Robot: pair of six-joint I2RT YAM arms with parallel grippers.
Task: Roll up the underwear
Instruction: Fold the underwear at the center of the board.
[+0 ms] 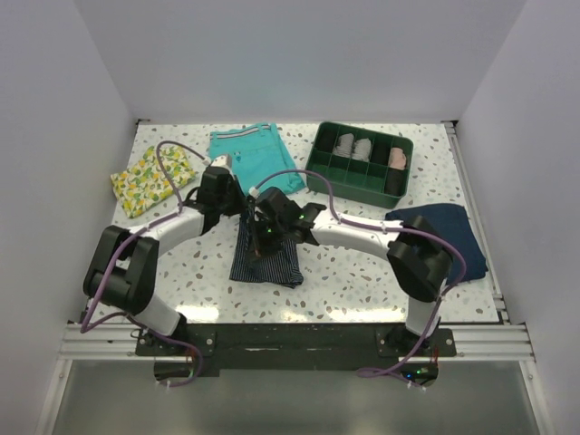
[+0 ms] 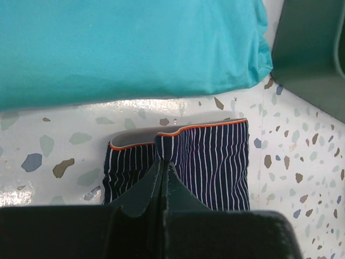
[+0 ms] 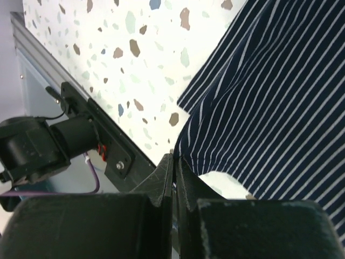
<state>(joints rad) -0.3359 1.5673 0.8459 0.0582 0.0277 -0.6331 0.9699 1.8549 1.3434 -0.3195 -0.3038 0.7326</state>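
One small navy pinstriped cloth underwear [image 1: 267, 261], orange-edged, lies mid white speckled surface [image 1: 353, 281]. Two tools on it: left tool [image 2: 163, 164] pinched onto the waistband; right tool [image 3: 173, 161] clamped on a striped edge.

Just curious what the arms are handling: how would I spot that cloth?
On the speckled table, look mid-table, just nearer than the teal shorts. That small navy underwear alone has pale pinstripes and an orange edge, unlike the plain navy garment at right.
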